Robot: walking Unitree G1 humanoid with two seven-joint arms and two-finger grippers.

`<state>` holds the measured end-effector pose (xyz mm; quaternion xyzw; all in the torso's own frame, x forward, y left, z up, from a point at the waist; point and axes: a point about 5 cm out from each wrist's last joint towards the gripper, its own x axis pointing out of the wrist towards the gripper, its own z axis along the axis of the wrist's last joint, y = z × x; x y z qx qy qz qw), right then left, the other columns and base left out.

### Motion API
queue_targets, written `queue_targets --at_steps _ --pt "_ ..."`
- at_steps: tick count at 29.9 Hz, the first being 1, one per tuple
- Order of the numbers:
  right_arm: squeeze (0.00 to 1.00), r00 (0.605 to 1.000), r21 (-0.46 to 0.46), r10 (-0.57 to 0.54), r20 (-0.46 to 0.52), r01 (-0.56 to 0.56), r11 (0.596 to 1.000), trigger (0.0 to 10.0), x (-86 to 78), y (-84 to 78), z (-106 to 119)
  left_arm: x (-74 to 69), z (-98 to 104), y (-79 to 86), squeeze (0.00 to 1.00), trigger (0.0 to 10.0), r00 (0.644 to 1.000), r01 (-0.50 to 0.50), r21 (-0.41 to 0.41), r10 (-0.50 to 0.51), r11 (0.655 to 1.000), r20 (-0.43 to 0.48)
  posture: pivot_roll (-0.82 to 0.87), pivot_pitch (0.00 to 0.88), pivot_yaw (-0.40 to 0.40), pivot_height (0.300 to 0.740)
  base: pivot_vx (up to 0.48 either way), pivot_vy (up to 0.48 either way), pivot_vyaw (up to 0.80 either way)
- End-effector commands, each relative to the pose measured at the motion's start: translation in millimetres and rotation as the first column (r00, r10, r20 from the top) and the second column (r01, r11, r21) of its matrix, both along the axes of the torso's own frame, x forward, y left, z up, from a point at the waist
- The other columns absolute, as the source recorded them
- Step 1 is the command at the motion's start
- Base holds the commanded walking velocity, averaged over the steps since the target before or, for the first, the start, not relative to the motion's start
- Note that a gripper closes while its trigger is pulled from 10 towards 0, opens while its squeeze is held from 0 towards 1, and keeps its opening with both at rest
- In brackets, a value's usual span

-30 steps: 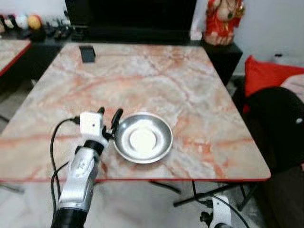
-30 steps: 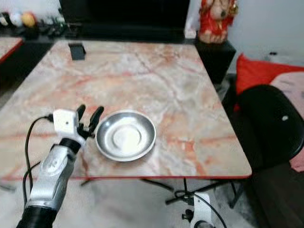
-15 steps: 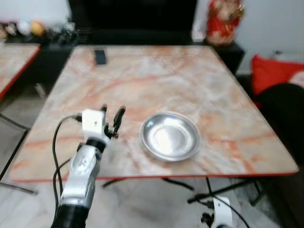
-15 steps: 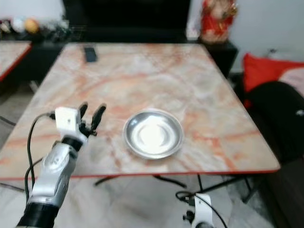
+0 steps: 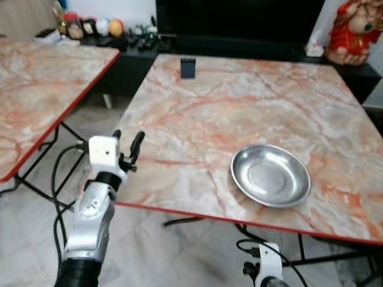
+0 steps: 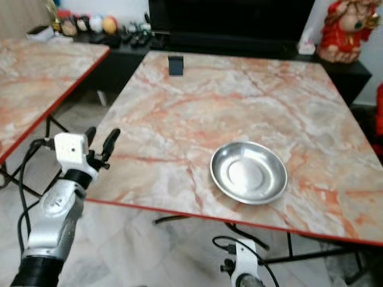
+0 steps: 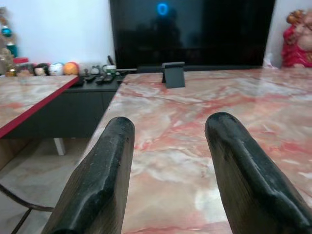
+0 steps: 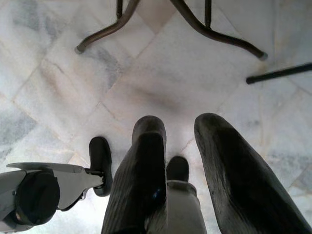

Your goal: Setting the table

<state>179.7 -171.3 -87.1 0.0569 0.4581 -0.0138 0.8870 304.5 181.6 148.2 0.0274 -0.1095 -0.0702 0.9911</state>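
A shiny steel plate [image 5: 271, 175] lies empty near the front right of the marble table [image 5: 239, 101]. My left gripper [image 5: 128, 140] is open and holds nothing; it is raised at the table's left edge, well to the left of the plate. In the left wrist view its two black fingers [image 7: 105, 165] point along the tabletop toward a small black stand [image 7: 173, 74]. My right gripper [image 8: 178, 131] hangs open below the table front, pointing at the floor.
A second marble table [image 5: 42, 72] stands to the left, with a floor gap between the two. The black stand [image 5: 188, 67] sits at the table's far left. A dark TV unit with small ornaments [image 5: 108, 27] and a red statue [image 5: 354, 30] are behind.
The camera has swung left, bringing the second table into view. My left gripper, which was at the plate's left rim, is now far from it at the table's left edge. The plate stays put.
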Motion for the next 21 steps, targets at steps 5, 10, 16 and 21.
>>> queue_targets --at_steps 5,10,16,21 --pt "0.00 0.999 0.001 -0.041 0.003 0.041 0.999 10.0 1.5 0.5 1 2.7 6 -6.6 0.00 10.0 1.000 0.026 -0.006 -0.026 1.000 0.008 0.08 0.000 0.024 0.740 0.000 0.000 0.00" --pt "0.00 0.998 -0.011 -0.064 0.004 0.064 0.998 10.0 2.3 -1.1 1 7.7 9 -11.7 0.00 10.0 0.999 0.038 -0.012 -0.038 0.999 0.010 0.06 0.000 0.031 0.740 0.000 0.238 0.00" --pt "0.00 0.997 -0.023 -0.077 0.005 0.077 0.997 10.0 3.4 -5.1 2 6.9 9 -20.5 0.00 10.0 0.998 0.057 -0.025 -0.057 0.998 0.012 0.06 0.000 0.026 0.740 0.000 0.300 0.00" --pt "0.00 0.998 -0.034 -0.069 0.006 0.069 0.997 10.0 4.9 -8.3 3 6.7 8 -22.2 0.00 10.0 0.998 0.059 -0.029 -0.058 0.998 0.011 0.06 0.000 0.018 0.740 0.000 0.299 0.00"
